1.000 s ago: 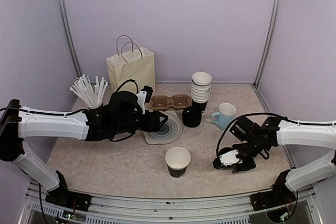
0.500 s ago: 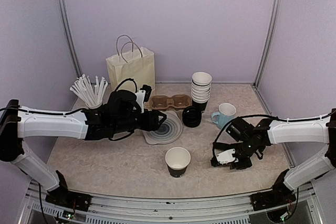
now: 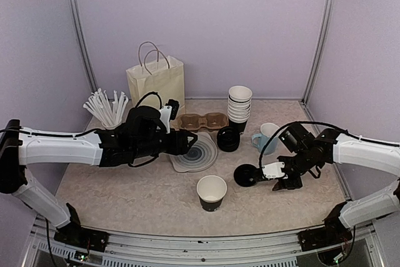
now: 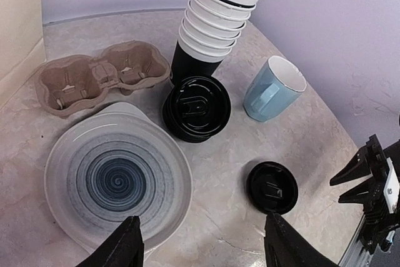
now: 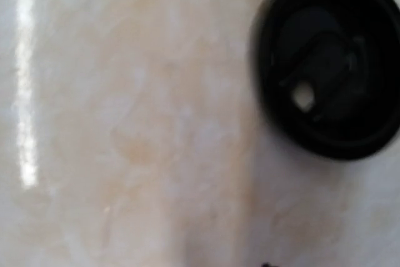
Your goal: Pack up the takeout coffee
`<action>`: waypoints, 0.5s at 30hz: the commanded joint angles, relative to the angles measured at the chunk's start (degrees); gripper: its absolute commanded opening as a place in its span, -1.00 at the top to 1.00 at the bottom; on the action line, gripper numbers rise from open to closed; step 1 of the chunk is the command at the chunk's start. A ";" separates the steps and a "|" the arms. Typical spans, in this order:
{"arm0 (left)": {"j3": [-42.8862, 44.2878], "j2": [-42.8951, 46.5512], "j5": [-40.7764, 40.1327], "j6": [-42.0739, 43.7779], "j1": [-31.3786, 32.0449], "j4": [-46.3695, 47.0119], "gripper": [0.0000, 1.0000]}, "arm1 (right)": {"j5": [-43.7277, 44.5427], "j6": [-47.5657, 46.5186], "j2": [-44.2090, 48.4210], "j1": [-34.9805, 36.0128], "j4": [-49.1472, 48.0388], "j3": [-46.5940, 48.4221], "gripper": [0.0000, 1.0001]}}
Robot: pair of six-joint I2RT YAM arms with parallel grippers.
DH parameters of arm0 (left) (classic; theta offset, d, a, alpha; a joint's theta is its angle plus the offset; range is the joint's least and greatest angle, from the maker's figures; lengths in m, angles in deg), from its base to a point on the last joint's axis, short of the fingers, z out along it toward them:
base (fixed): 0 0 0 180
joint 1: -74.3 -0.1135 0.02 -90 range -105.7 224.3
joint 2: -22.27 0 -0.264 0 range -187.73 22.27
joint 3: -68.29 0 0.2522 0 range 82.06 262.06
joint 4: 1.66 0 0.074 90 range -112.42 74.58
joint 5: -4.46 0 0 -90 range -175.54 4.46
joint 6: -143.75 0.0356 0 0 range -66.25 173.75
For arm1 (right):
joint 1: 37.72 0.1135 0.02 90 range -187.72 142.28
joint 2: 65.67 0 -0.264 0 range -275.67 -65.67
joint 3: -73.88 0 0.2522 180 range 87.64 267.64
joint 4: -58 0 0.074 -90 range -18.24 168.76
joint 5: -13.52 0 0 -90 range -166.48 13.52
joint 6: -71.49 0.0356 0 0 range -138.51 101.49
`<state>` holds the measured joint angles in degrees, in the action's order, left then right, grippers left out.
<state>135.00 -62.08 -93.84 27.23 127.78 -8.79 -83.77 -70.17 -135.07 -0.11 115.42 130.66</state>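
Observation:
The takeout coffee cup (image 3: 211, 192), black paper with a white inside, stands open and lidless near the table's front middle. A single black lid (image 3: 245, 175) (image 4: 272, 187) (image 5: 331, 92) lies flat on the table to the cup's right. My right gripper (image 3: 265, 173) (image 4: 335, 192) points at that lid from the right. Its fingertips stand slightly apart with nothing between them, and they do not show in the right wrist view. My left gripper (image 3: 187, 144) (image 4: 200, 217) hovers open and holds nothing above the near edge of the swirl plate (image 4: 115, 182).
Behind the plate lie a cardboard cup carrier (image 3: 203, 120), a stack of black lids (image 3: 228, 139), a stack of paper cups (image 3: 239, 107) and a light blue mug (image 3: 269, 137). A paper bag (image 3: 156, 82) stands at the back. A cup of white sticks (image 3: 107, 109) stands at left.
My right gripper has moved away from the front edge toward the mug. A black lid now lies bare on the table to its left. The left arm has hardly moved.

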 commanded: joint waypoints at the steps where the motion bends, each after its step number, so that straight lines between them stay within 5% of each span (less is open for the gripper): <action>1: -0.44 1.59 0.09 0.77 -0.57 1.09 -0.29 | -3.13 -0.29 -1.98 -0.69 -3.44 2.44 0.06; 7: -0.58 1.59 -0.21 0.51 -0.57 1.10 -0.29 | -7.50 -0.36 -9.29 -0.69 -8.23 5.50 -0.17; 15: -1.77 2.38 -0.58 0.16 -0.99 1.53 -0.29 | -10.85 -1.00 -16.10 -0.76 -10.47 9.05 -0.01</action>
<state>134.20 -61.36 -93.92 27.21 127.40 -8.55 -91.64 -70.45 -149.17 -0.51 106.98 137.57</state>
